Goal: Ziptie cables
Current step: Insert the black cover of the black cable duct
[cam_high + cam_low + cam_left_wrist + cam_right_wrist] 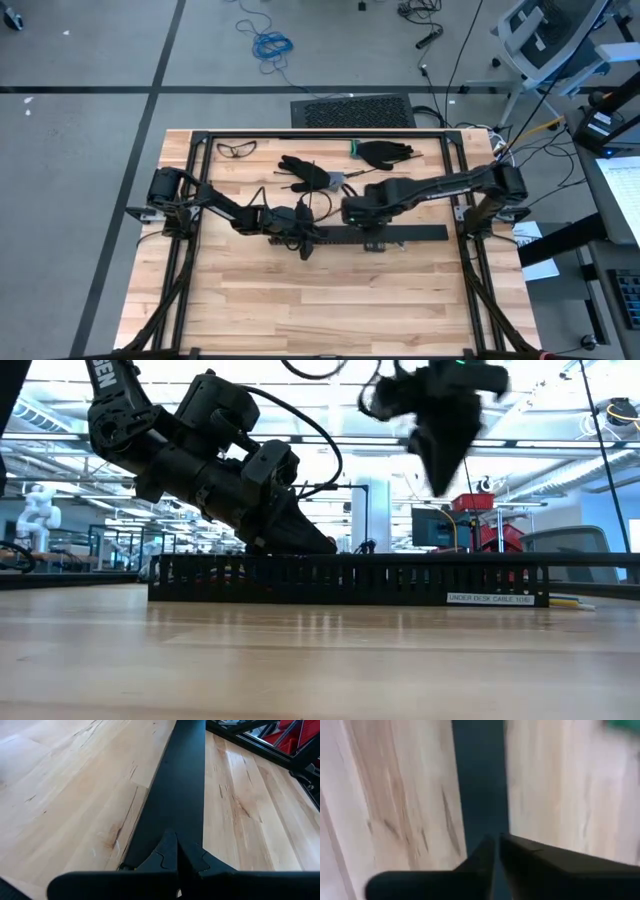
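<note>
Cables (568, 600) protrude at the right end of the black slotted strip (350, 580). Left end effector (176, 851) closed, empty, at its left end; right end effector (496, 851) nearly closed, empty, raised above it

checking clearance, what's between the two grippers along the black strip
Black cables and the black slotted strip itself. In the high view, the left gripper and right gripper sit close together over it, with black cables visible between them.
</note>
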Robot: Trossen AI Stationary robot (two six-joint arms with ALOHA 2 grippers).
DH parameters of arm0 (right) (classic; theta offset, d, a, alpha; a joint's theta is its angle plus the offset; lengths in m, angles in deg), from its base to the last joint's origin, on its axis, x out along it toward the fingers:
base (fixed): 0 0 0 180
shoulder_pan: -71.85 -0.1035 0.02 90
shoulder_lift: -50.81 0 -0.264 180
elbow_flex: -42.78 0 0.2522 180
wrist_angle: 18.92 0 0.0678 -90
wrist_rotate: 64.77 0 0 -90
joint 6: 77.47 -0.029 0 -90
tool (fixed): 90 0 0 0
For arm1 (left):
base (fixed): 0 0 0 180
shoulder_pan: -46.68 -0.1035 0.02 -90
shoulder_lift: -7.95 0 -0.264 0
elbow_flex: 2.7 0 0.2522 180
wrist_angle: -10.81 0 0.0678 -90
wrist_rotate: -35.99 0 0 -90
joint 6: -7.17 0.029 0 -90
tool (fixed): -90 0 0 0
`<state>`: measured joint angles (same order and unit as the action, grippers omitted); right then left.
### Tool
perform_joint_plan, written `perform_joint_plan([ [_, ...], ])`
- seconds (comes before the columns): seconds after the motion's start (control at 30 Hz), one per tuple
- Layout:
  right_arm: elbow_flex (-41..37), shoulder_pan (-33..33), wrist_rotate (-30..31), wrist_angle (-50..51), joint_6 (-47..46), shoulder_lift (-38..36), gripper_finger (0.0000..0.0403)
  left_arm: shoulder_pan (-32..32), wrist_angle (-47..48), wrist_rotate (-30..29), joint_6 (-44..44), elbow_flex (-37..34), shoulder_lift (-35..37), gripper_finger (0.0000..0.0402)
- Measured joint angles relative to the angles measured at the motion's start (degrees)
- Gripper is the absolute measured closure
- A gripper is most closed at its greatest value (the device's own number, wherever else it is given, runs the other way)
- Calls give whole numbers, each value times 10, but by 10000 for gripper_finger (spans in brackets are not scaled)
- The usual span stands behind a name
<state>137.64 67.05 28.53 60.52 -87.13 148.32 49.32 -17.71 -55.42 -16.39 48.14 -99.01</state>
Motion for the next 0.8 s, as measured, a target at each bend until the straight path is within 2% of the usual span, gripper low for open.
perform_joint_plan([
  [0.3, -189, -33, -9, -83, -119, -74, 402, 0, 0, 0, -1, 0, 0, 401],
  [0.53, -198, -25, 39, -112, -137, -113, 402, 0, 0, 0, -1, 0, 0, 401],
  [0.8, -256, -12, 12, -151, -150, -113, 403, 0, -2, 0, -1, -1, 0, 401],
])
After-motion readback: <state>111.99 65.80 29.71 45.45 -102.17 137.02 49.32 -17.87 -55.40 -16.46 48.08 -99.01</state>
